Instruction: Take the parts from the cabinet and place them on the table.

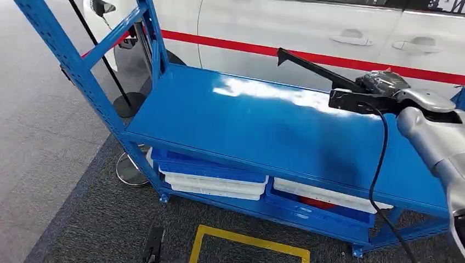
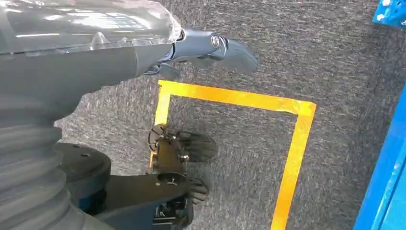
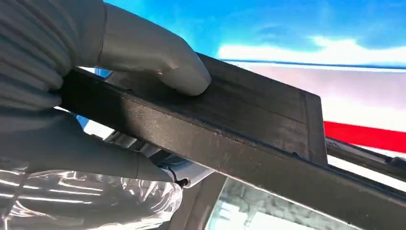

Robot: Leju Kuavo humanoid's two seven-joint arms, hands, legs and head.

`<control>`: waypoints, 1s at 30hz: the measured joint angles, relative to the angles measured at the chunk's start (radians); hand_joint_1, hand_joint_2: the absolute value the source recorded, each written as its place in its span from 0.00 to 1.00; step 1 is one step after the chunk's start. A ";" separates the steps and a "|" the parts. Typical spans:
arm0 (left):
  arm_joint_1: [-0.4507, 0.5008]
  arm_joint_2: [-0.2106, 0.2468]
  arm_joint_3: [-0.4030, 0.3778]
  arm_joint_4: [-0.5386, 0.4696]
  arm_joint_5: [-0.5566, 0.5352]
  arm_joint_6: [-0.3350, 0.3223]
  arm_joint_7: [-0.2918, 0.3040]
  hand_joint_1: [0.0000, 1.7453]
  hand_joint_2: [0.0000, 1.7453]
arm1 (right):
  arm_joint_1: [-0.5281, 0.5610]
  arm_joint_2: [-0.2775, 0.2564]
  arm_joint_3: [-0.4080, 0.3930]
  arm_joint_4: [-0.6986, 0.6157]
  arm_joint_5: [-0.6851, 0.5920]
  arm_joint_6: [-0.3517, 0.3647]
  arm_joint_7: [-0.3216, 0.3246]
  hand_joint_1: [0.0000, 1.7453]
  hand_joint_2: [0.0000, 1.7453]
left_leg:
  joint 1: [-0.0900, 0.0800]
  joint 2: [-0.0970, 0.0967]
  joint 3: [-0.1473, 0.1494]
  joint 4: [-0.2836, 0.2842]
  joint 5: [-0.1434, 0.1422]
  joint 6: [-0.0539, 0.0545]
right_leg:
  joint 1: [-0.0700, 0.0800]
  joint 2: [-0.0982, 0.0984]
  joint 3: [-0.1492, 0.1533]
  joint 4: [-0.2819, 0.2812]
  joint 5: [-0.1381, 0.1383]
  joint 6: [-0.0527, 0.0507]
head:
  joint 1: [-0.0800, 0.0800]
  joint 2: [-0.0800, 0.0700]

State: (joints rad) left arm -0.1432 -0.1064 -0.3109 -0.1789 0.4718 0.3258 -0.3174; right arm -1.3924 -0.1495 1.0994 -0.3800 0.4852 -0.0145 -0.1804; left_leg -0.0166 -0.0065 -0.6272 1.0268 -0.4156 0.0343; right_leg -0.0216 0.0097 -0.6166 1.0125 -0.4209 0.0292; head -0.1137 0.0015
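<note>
From the head view, a blue shelving rack stands in front of a white car (image 1: 307,27) with a red stripe. Its top surface (image 1: 247,126) is bare and glossy; on the shelf below sit blue and white trays (image 1: 216,178). A yellow tape square (image 1: 247,244) marks the carpet near the rack's foot. The right arm reaches in from the right, level above the surface's far right part, and the right hand (image 1: 384,90) grips a long black part (image 1: 318,71) that juts out to the left over the surface, tilted up and not touching it. A black cable (image 1: 378,164) hangs from the wrist.

In the left wrist view, the left hand (image 2: 210,48) hangs over the grey carpet and the yellow tape, holding nothing, its fingers slightly curled but apart.

In the right wrist view, the right hand's thumb (image 3: 158,52) presses on the flat face of the black part, the other fingers wrapped beneath it.
</note>
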 joint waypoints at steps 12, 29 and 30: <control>0.000 0.005 -0.025 0.000 -0.037 0.038 0.023 0.00 1.00 | -0.109 -0.021 0.005 -0.010 0.009 0.030 0.031 1.00 1.00 | -0.003 0.005 -0.007 -0.013 0.025 0.036 | 0.000 -0.002 -0.121 0.318 -0.176 0.012 | 0.000 0.000; 0.002 0.008 -0.025 0.000 -0.039 0.072 0.041 0.00 1.00 | -0.212 -0.023 -0.012 -0.034 -0.026 0.047 0.076 1.00 1.00 | 0.035 0.001 -0.087 0.268 -0.122 -0.062 | -0.011 -0.015 -0.022 0.008 0.017 -0.023 | 0.000 0.000; 0.001 0.008 -0.025 0.000 -0.039 0.072 0.042 0.00 1.00 | -0.212 -0.023 -0.012 -0.034 -0.026 0.047 0.076 1.00 1.00 | 0.040 0.001 -0.033 0.187 -0.087 -0.069 | -0.017 -0.015 -0.032 0.013 0.021 -0.017 | 0.000 0.000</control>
State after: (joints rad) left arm -0.1422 -0.0980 -0.3361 -0.1789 0.4326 0.3982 -0.2754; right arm -1.6046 -0.1728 1.0872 -0.4143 0.4597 0.0320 -0.1049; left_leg 0.0230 -0.0051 -0.6604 1.2135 -0.5023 -0.0343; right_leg -0.0384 -0.0048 -0.6490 1.0258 -0.3996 0.0122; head -0.1137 0.0015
